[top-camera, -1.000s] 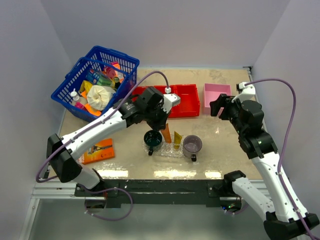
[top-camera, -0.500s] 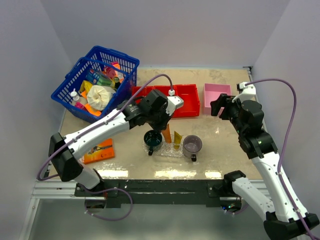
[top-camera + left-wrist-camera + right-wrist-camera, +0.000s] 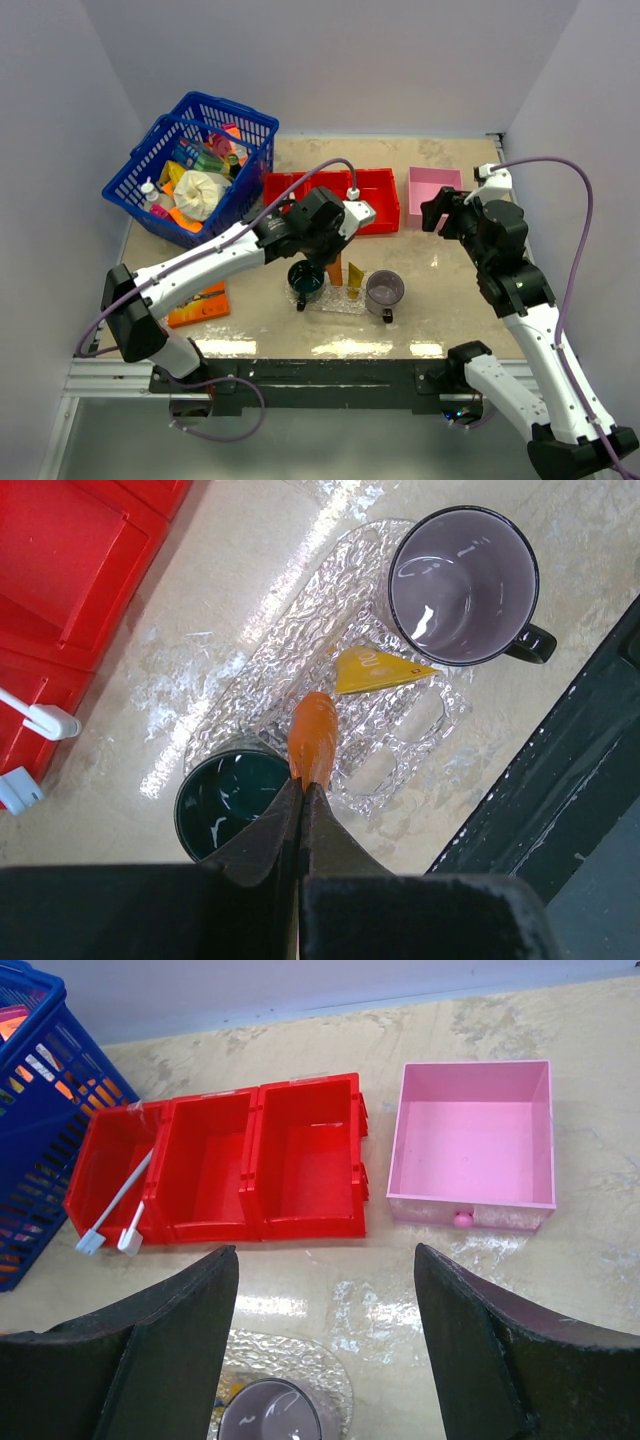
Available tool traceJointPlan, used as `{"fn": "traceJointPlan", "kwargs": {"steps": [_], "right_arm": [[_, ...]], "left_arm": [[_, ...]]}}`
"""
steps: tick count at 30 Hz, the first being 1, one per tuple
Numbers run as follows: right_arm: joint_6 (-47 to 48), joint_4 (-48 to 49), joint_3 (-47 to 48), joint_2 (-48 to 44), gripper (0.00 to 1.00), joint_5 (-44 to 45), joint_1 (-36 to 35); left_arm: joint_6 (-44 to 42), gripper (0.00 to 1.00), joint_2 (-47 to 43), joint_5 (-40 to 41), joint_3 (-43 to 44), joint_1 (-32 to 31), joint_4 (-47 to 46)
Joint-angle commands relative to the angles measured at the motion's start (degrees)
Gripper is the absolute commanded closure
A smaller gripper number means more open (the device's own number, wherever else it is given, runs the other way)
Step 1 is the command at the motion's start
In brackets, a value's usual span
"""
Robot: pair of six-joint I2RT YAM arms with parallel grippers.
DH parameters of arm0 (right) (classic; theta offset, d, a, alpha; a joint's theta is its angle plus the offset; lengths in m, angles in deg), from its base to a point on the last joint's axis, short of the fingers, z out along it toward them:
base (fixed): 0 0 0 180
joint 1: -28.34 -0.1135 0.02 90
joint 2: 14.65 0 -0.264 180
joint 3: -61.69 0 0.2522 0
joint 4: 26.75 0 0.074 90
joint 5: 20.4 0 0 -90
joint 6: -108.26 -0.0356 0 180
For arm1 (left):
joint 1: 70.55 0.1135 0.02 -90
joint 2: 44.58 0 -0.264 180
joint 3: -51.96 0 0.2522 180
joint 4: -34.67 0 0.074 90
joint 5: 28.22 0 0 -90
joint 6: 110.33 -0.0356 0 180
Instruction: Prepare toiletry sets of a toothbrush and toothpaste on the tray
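Orange and tapered, a small toothpaste tube [image 3: 314, 738] is pinched by its flat tail between the closed fingers of the left gripper [image 3: 302, 798]. It hangs over the tray [image 3: 300, 630]; whether its far end touches I cannot tell.

The left wrist view shows the tray's surface: clear plastic, oval, shallow, bumpy and glittering on the pale glossy bench [image 3: 200, 590]. A wedge-shaped yellow-orange tube [image 3: 380, 670] stands upright on it, just beside a glossy purple mug [image 3: 463, 585] at 1 end. A dark green mug [image 3: 225, 800] stands at the other end.

From the top camera the tray nearly vanishes, and the 2 mugs and 2 tubes read as a row.

The right wrist view shows the red 3-compartment bin [image 3: 300, 1226] whole. 2 white toothbrushes [image 3: 115, 1208] lean in the compartment nearest a blue mesh basket [image 3: 40, 1100], and a square pink box [image 3: 470, 1140] sits beside the bin. The right gripper [image 3: 325, 1250] hangs with fingers wide apart, holding nothing.
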Motion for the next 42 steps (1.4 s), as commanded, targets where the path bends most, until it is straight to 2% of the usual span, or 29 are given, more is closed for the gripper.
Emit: {"fn": "traceJointPlan", "kwargs": {"steps": [1, 9, 31, 36, 37, 42], "right_arm": [[1.1, 2.5, -0.3, -0.3, 0.26, 0.9, 0.3], [1.1, 2.5, -0.4, -0.1, 0.26, 0.9, 0.2], [1.1, 2.5, -0.4, 0.4, 0.25, 0.6, 0.3], [1.0, 2.5, -0.4, 0.5, 0.25, 0.5, 0.3], [1.1, 2.5, -0.4, 0.6, 0.25, 0.5, 0.3], [1.1, 2.6, -0.5, 0.5, 0.25, 0.6, 0.2]], "left_arm": [[-1.9, 1.0, 0.2, 1.4, 0.0, -0.7, -1.3], [-2.7, 1.0, 0.4, -0.8, -2.1, -1.0, -3.2], [-3.7, 1.0, 2.6, -0.5, -4.1, -1.1, -3.7], [-5.2, 0.93, 2.7, -0.1, -4.3, -1.1, -4.0], [-5.2, 0.88, 2.8, -0.1, -4.3, -1.1, -3.9], [-5.0, 0.78, 2.7, 0.0, -4.1, -1.1, -4.3]]}}
